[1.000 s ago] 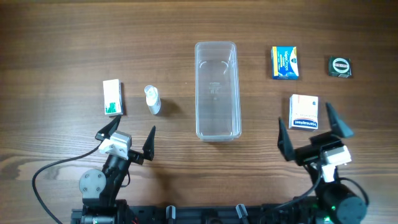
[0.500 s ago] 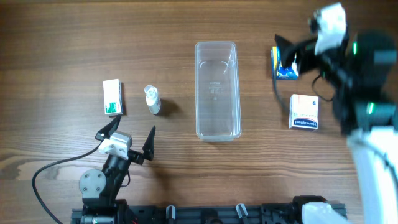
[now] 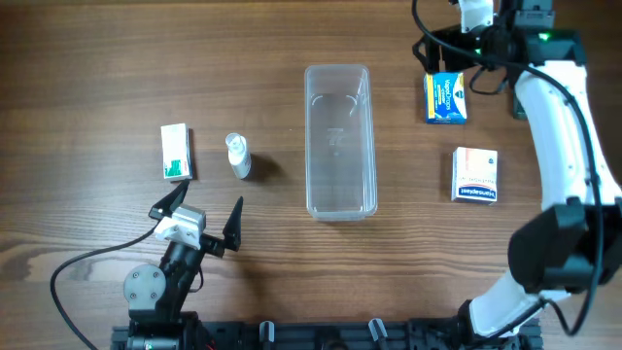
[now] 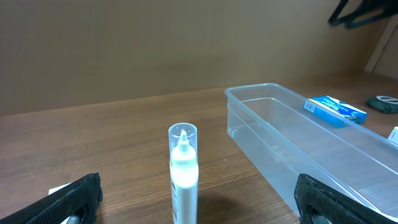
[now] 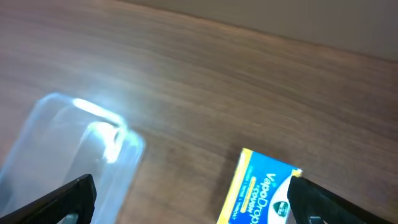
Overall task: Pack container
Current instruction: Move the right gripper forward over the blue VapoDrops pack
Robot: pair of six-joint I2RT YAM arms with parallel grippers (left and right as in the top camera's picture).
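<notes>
The clear plastic container stands empty at the table's middle; it also shows in the left wrist view and the right wrist view. My right gripper is open, raised over the far right, at the far edge of the blue and yellow box, which also shows in the right wrist view. My left gripper is open and empty near the front edge, facing a small white bottle that stands upright in the left wrist view.
A white and green box lies at the left. A white and orange box lies at the right. A dark round item lies beyond the container in the left wrist view.
My right arm has swung from the front right edge up to the far right, above the blue and yellow box. The left arm has not moved.
</notes>
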